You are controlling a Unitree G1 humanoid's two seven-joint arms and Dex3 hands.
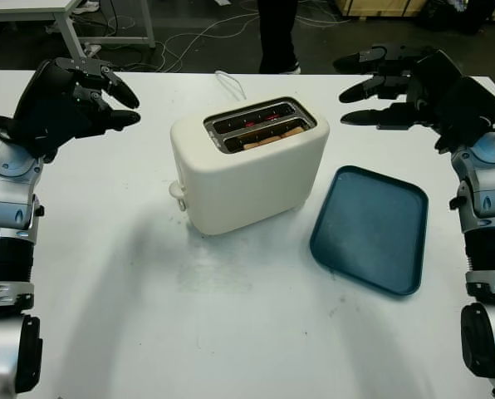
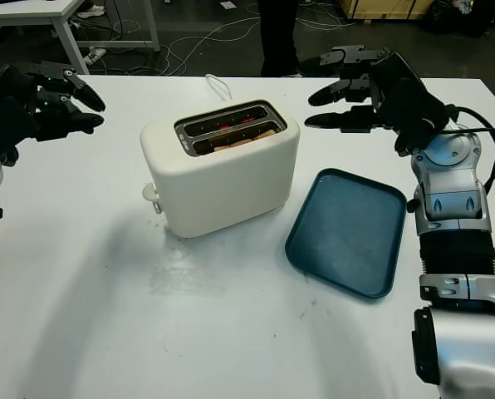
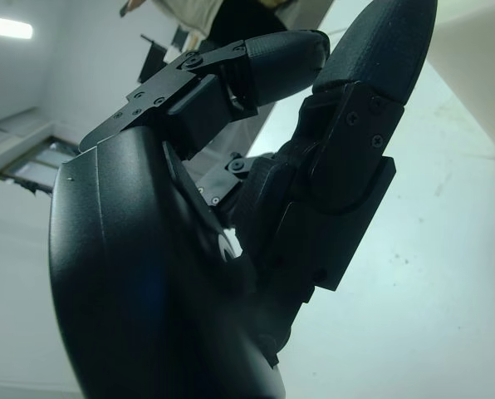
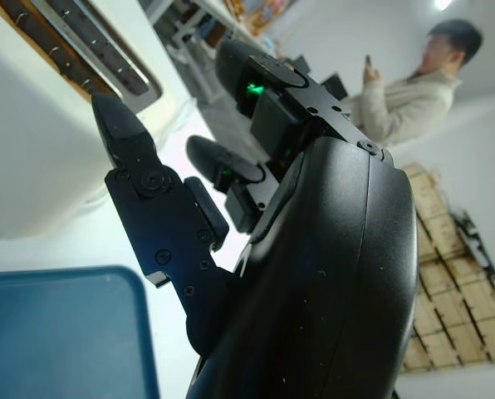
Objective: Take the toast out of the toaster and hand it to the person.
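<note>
Right hand (image 2: 347, 87) hangs open at the far right, above the table (image 1: 231, 332), just beside the toaster (image 1: 247, 166); left hand (image 1: 98, 96) is shut, far left. I see the toast (image 1: 268, 138) still down in the near slot, so step 1 isn't begun. Next I need 1 hand over that slot, then a pinch. Person (image 1: 276, 33) stands beyond the far edge.
</note>
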